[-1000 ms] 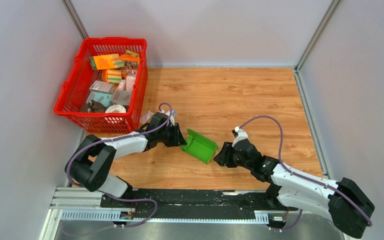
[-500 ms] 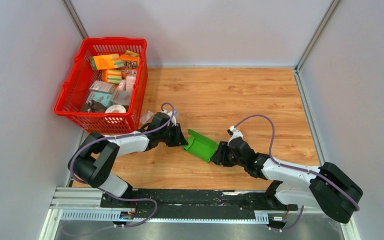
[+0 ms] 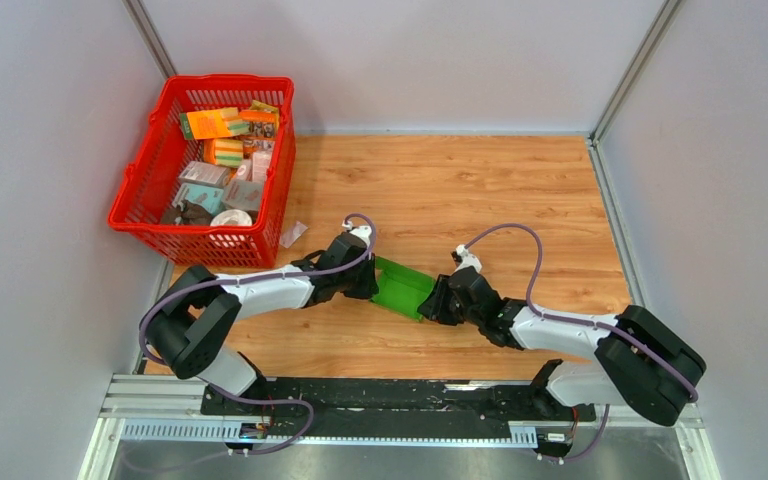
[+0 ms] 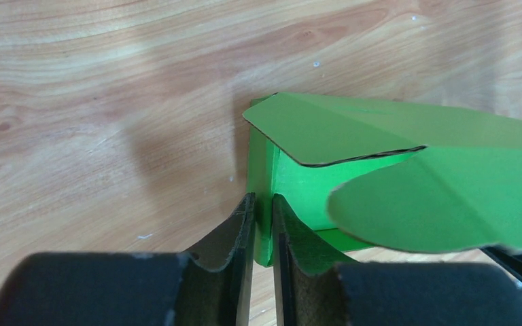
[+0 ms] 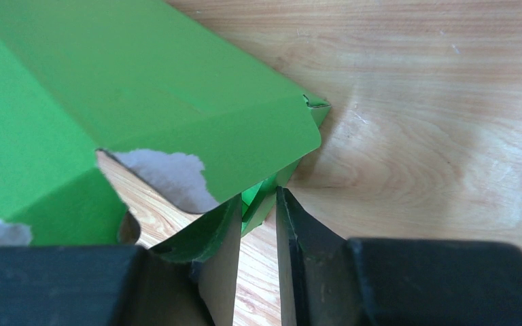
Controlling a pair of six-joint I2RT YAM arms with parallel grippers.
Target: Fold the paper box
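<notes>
Seemingly mid-fold, the paper box [image 3: 400, 288], a bright green piece of thin card, lies on the wooden table [image 3: 480, 190] to the right of the red basket [image 3: 132, 203] and nearer the arm bases than the basket is, stretched between two black grippers. The left gripper [image 3: 372, 283], reaching in from the basket's side, has its jaws drawn almost together on an upright wall at the box's basket-facing end; the left wrist view shows that card edge sandwiched between the two fingers, with a rounded flap and a flat panel spreading out beyond them. The right gripper [image 3: 430, 303] meets the box at the end farther from the basket, its jaws likewise narrowed to a slim gap, and the right wrist view shows a folded corner of green card tucked between the fingers, apparently pinched, while a broad green panel with a torn white patch slopes above the wood. The basket itself sits against the left wall, holding small packages [image 3: 222, 150] in orange, teal and stripes. A small pale scrap [image 3: 293, 234] lies on the table just beside the basket's near right corner.
</notes>
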